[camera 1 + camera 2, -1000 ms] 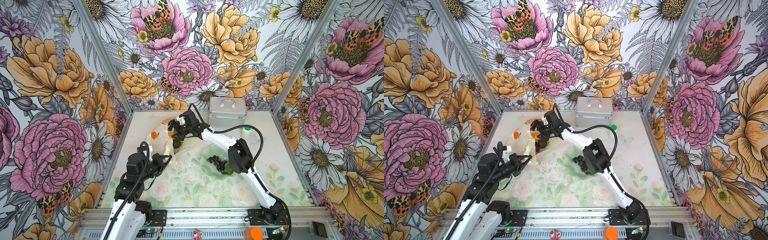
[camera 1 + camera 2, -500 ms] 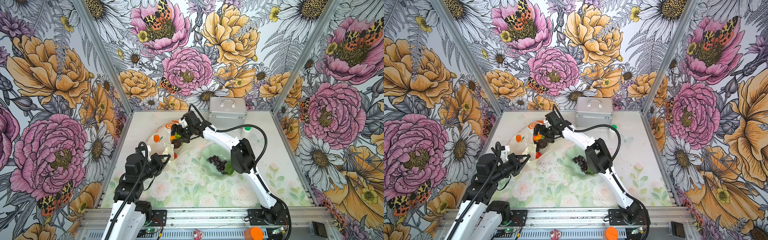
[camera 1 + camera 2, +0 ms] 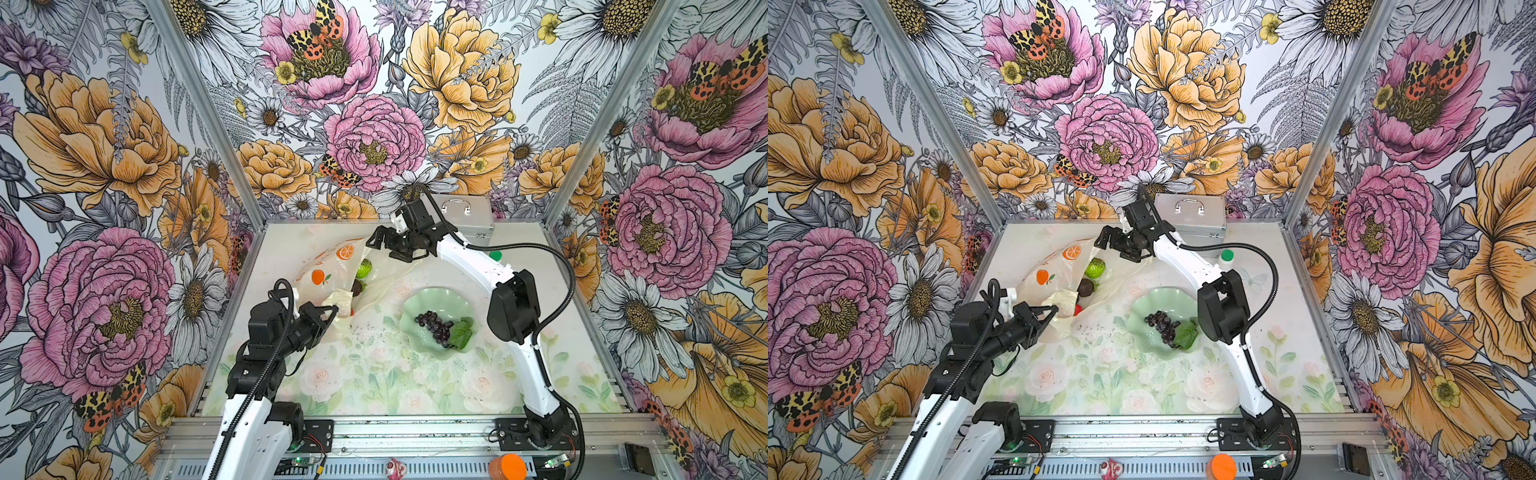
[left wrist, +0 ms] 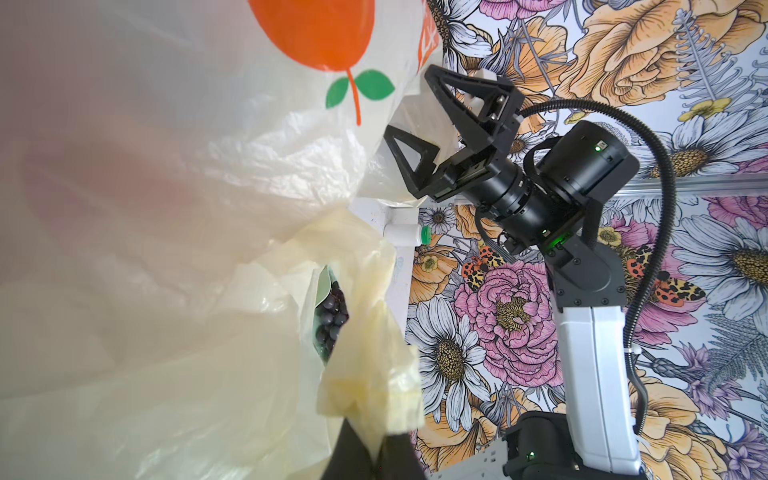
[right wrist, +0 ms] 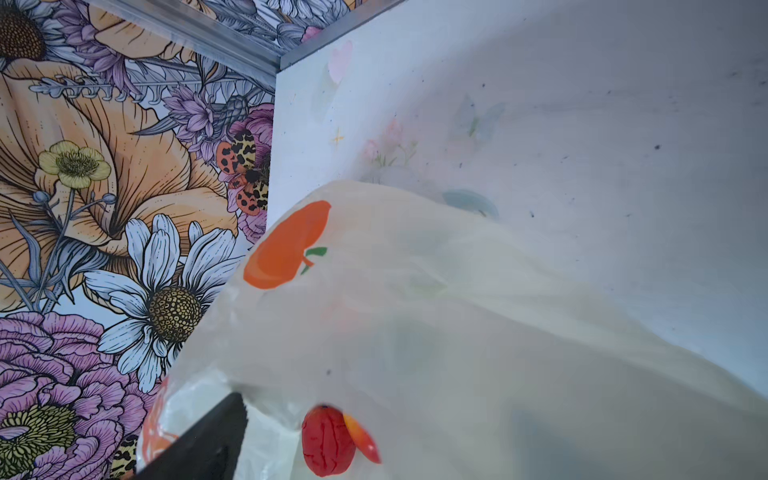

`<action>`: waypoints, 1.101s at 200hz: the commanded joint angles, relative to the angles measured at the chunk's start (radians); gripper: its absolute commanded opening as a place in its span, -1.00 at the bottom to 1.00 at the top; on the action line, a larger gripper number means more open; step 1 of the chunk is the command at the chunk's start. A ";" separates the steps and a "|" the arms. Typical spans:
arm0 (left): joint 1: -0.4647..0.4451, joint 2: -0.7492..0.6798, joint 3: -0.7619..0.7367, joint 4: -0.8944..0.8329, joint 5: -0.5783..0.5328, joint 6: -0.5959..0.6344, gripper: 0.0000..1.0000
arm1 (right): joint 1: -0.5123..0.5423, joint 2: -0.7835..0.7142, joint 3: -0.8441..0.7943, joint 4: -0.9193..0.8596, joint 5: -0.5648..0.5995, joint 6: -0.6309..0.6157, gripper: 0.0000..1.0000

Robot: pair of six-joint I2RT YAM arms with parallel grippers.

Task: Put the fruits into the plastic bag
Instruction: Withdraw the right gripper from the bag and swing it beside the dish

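left gripper (image 3: 333,309): clamped on a bunched handle of the plastic bag (image 3: 1050,266), holding it off the table (image 3: 374,386) near the left edge.
right gripper (image 4: 409,104): jaws wide apart and empty, hovering over the bag's far end near the back edge.
bag: back-left part of the table. Translucent cream with the orange prints facing up. The mouth gapes toward the table centre.
fruits in bag: green fruit (image 3: 364,268), dark avocado (image 3: 357,286) and red fruit (image 3: 1077,309) lie in a row at the mouth. The right wrist view shows a yellow-orange fruit (image 5: 361,438) touching a red one.
fruits outside: grape bunch (image 3: 434,326) and green leaf (image 3: 461,332) lie touching in the dish (image 3: 415,303).
dish: pale green and scalloped, about mid-table, just beside the bag's mouth.
case: silver case (image 3: 469,216) at the back edge, behind the right gripper.
bottle: white bottle (image 3: 1226,257) with a green cap, near the back edge, beside the case.
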 commanded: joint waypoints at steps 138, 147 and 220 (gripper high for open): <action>0.019 0.135 0.061 0.131 0.060 0.030 -1.00 | -0.067 -0.471 -0.284 -0.009 -0.391 -0.064 0.99; 0.019 0.141 0.059 0.137 0.064 0.029 -1.00 | -0.081 -0.520 -0.332 -0.011 -0.373 -0.072 0.99; 0.021 0.147 0.050 0.150 0.067 0.021 -1.00 | -0.260 -0.847 -0.714 -0.018 -0.322 -0.018 0.99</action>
